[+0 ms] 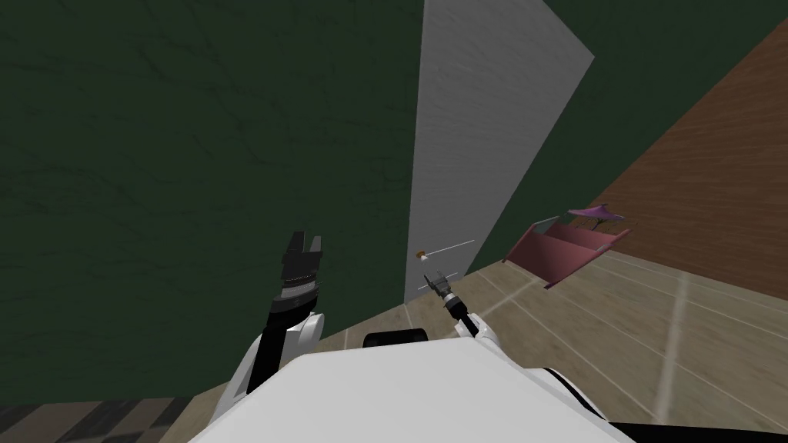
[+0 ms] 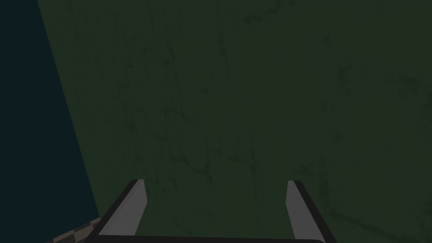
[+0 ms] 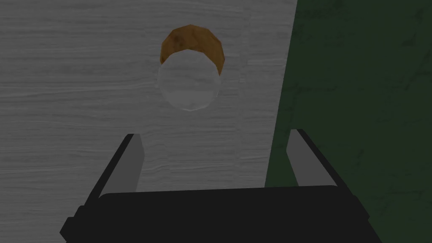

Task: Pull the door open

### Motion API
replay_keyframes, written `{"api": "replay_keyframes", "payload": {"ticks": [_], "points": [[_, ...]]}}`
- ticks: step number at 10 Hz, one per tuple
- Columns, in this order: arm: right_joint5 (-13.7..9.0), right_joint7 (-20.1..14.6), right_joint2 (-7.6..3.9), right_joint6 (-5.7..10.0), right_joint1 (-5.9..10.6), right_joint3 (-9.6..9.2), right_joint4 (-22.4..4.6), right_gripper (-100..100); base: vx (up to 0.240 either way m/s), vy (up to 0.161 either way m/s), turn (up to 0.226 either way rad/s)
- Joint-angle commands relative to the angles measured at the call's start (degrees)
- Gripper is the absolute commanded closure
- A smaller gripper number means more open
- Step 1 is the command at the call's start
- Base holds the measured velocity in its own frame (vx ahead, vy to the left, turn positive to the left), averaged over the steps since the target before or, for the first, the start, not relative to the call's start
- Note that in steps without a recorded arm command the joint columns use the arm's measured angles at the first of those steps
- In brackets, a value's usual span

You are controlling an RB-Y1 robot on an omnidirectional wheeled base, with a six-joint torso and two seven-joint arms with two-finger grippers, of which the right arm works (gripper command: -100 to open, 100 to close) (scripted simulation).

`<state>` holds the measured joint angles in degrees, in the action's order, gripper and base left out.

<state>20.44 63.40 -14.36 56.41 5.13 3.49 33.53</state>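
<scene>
A light grey door [image 1: 477,115] stands in a dark green wall [image 1: 192,154]. Its round pale knob [image 3: 190,84] sits on a brown collar [image 3: 192,40], close to the door's edge by the wall; the head view shows the knob [image 1: 421,254] small. My right gripper [image 3: 213,134] is open and points at the door just short of the knob, which lies ahead of the fingertips and between their lines, apart from them. From the head view the right gripper [image 1: 437,278] hangs a little below the knob. My left gripper [image 1: 305,244] is raised before the green wall, open [image 2: 216,181] and holding nothing.
A dark red shelf-like piece of furniture [image 1: 569,246] stands on the tiled floor [image 1: 616,338] to the right of the door. A brown wood-grained wall [image 1: 708,177] runs behind it. The green wall [image 2: 253,84] is close ahead of the left hand.
</scene>
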Motion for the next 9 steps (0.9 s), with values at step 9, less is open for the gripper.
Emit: {"api": "replay_keyframes", "payload": {"ticks": [9], "points": [[-3.8,-0.1,-3.29,3.27,-2.71,3.63,-5.1,-100,0.074,0.022,0.131]]}}
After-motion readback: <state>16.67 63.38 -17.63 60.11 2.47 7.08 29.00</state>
